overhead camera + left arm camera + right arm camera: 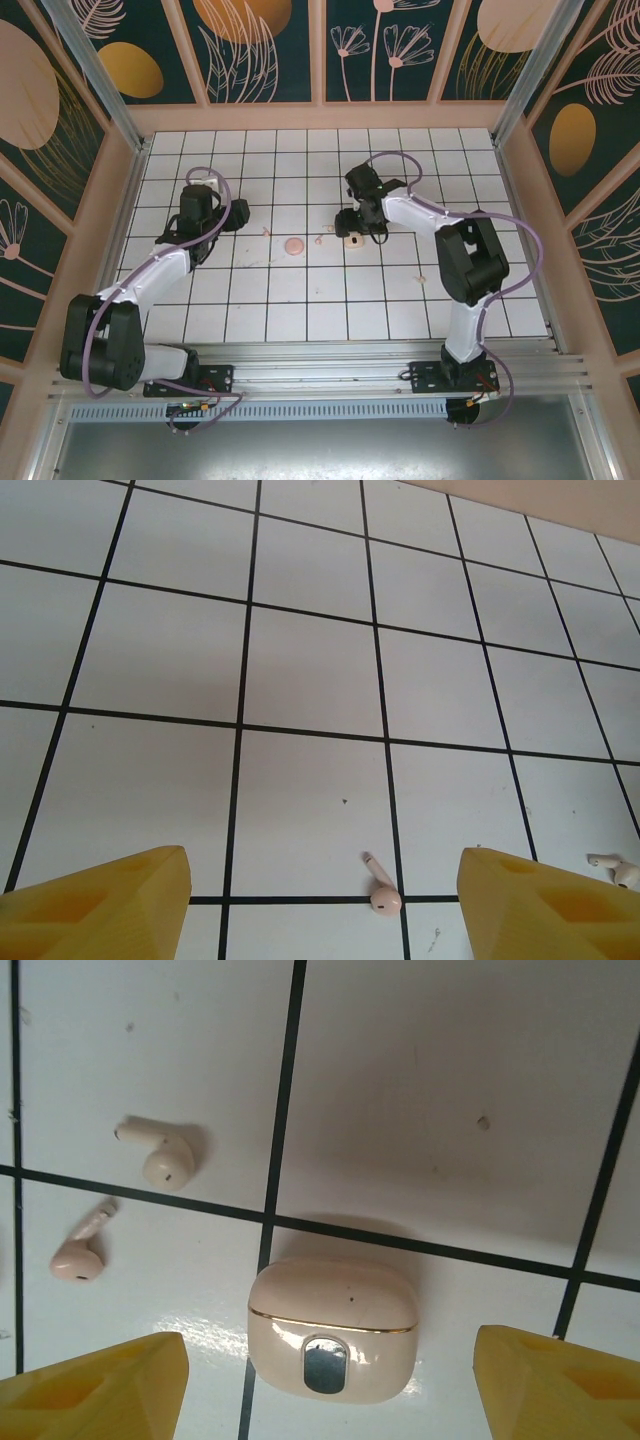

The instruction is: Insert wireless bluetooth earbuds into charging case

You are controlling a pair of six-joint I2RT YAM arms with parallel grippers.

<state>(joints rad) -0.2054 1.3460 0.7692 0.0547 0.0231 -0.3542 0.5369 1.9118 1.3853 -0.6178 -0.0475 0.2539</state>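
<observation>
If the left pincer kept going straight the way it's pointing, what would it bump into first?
Probably the pale-pink earbud, lying on the tiled floor just ahead of the open left pincer; depth is unclear, so bare tile might come first.

The charging case (294,245) is sitting near the middle of the table (400,300). 1 earbud (265,232) is lying to its left, near it. To its right, 2 more earbuds (160,1155) are lying close together, just beside another case (330,1335).
</observation>
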